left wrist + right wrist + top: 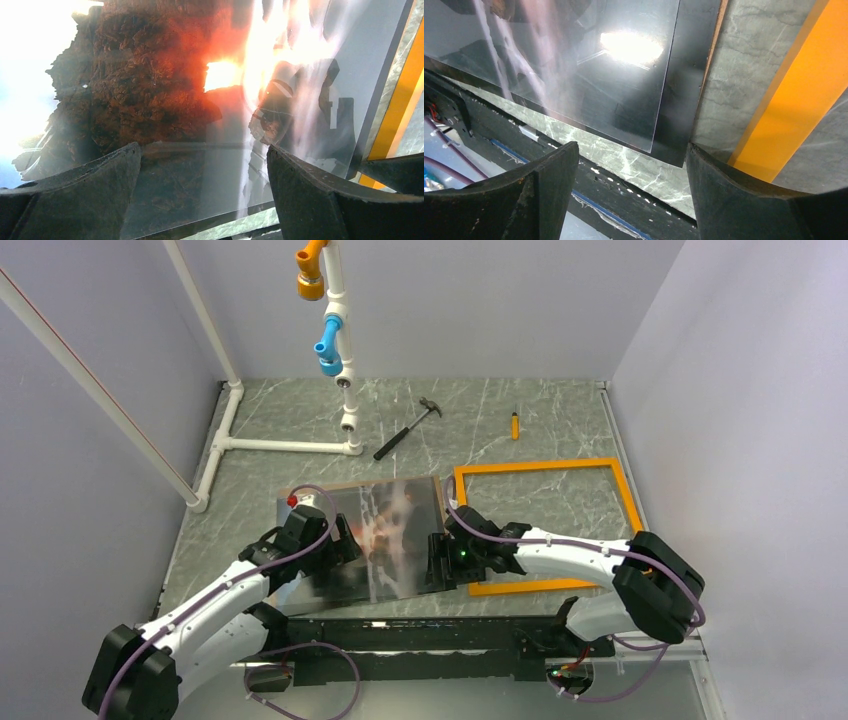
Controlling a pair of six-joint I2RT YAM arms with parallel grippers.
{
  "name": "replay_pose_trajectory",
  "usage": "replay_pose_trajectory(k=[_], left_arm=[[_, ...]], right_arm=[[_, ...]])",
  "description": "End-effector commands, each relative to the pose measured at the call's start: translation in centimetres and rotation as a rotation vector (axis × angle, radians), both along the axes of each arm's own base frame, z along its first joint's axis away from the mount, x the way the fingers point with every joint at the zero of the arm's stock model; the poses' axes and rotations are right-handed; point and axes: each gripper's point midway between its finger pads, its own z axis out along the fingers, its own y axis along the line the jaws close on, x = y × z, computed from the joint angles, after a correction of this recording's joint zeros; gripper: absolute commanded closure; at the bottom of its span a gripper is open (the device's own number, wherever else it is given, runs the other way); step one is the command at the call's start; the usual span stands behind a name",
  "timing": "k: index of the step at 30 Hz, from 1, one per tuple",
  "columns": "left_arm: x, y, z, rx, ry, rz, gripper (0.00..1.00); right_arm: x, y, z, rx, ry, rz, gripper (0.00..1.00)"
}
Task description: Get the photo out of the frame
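Photo position: the photo (385, 525) lies flat on the worktop (520, 445), wholly outside the frame (541, 468). Its right edge is just beside the frame's left bar.
Frame: a hollow orange rectangle lying flat, with only marbled worktop inside it.
Left claw: the left claw (345, 543) has its jaws at full spread with nothing gripped. It is poised over the photo's left part. Contact with the surface cannot be told.
Right claw: the right claw (437, 562) has its jaws wide and empty. It sits at the photo's near right corner, between the print and the frame.
Handling, judged: the photo is probably a thin, stiff, light board. The glossy face looks slick and likely to scuff or smudge. Lying flat, it offers no purchase from above. The best hold looks to be an edge or corner, pinched across the thickness once one side is tipped up.
Right wrist view: a shiny layer stops short of the dark board's right edge, and a brown sliver of backing shows there. The corner lies close to the worktop's near edge. The top view shows some of this too, but smaller.
Left wrist view: print detail shows here, an orange-red glow, whitish streaks and a dark reflection in the gloss.
Top view only: it shows both arms together, and a hammer (405, 430), a screwdriver (515, 425) and a white pipe structure (285, 445) well apart at the back.
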Motion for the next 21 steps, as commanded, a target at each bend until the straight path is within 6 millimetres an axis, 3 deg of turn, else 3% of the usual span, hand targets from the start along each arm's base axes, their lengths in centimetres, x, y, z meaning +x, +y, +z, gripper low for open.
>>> replay_pose_trajectory(k=[1, 11, 16, 21], left_arm=[[-0.5, 0.8, -1.4, 0.038, 0.031, 0.025, 0.01], [-0.5, 0.8, -1.3, 0.041, 0.028, 0.021, 0.01], [-0.6, 1.0, -1.3, 0.045, 0.026, 0.02, 0.01], [-0.6, 1.0, -1.1, 0.043, 0.018, 0.02, 0.01]], right_arm=[[0.6, 1.0, 1.5, 0.083, -0.03, 0.002, 0.21], [0.7, 1.0, 2.9, 0.12, -0.049, -0.011, 0.22], [0.9, 0.8, 2.7, 0.137, -0.04, -0.034, 0.3], [1.2, 0.8, 2.7, 0.263, -0.003, -0.067, 0.39]])
